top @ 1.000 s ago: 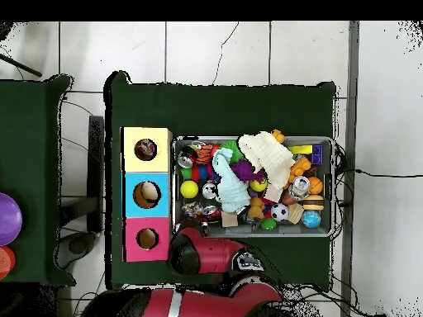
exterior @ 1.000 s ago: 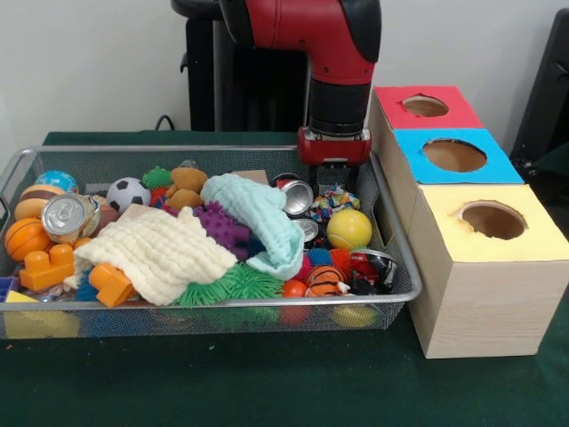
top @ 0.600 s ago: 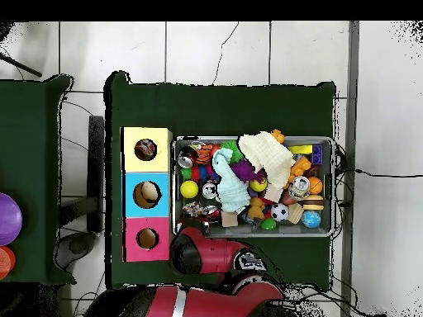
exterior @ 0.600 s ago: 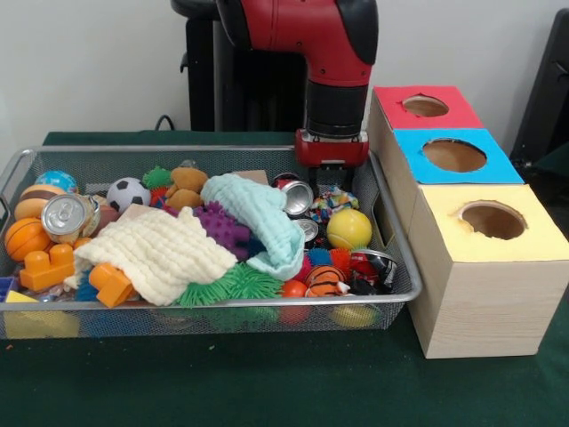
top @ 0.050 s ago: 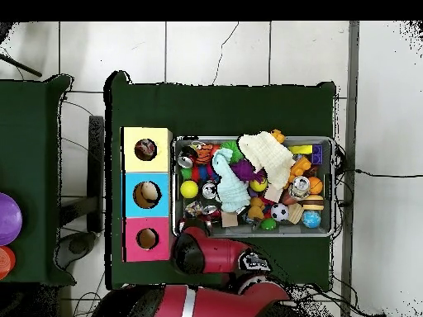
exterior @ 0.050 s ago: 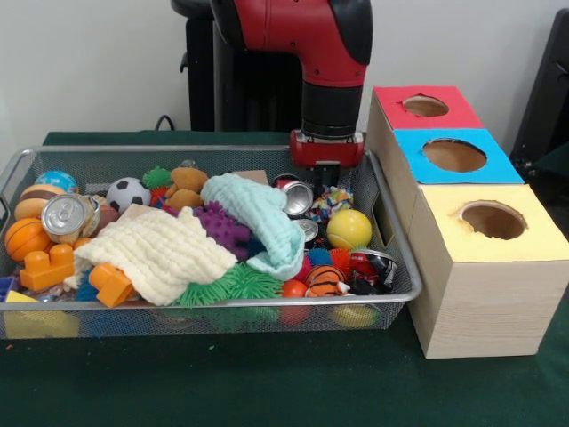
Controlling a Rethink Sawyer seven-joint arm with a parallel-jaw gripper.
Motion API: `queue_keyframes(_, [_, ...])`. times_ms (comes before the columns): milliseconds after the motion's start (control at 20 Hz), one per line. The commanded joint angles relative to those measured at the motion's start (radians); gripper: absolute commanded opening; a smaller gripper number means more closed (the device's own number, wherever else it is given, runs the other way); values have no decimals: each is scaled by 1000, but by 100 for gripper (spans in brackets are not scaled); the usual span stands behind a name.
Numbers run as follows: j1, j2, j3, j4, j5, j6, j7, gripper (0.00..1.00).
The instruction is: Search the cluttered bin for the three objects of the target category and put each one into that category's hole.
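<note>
Cans (exterior @ 0.050 s ago: pixel 297 197) lie just under the end effector (exterior @ 0.050 s ago: pixel 327 176) at the bin's (exterior @ 0.050 s ago: pixel 396 258) far edge; its grip is closed, but what it may hold cannot be told.

Even, bright indoor light; soft shadows under the wire bin (exterior @ 0.050 s ago: pixel 391 298); can (exterior @ 0.050 s ago: pixel 64 216) tops glint; focus slightly soft.

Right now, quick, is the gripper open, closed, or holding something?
Gripper: closed. It hangs over the far side of the wire bin, by a silver can, and the pictures do not show what it may hold.
</note>
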Motion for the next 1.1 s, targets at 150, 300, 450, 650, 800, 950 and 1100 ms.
queue_keyframes(150, [-39,-91,71,-23,72,84,217,0])
queue_keyframes(300, [34,-246,19,13,124,219,201,0])
queue_keyframes(450, [42,-299,25,-6,162,329,197,0])
queue_keyframes(650, [45,-332,33,-44,194,424,190,0])
queue_keyframes(800, [50,-327,36,-81,211,482,181,0])
queue_keyframes(950, [52,-322,42,-89,219,494,180,0])
queue_keyframes(1100, [57,-331,37,-104,226,536,177,0])
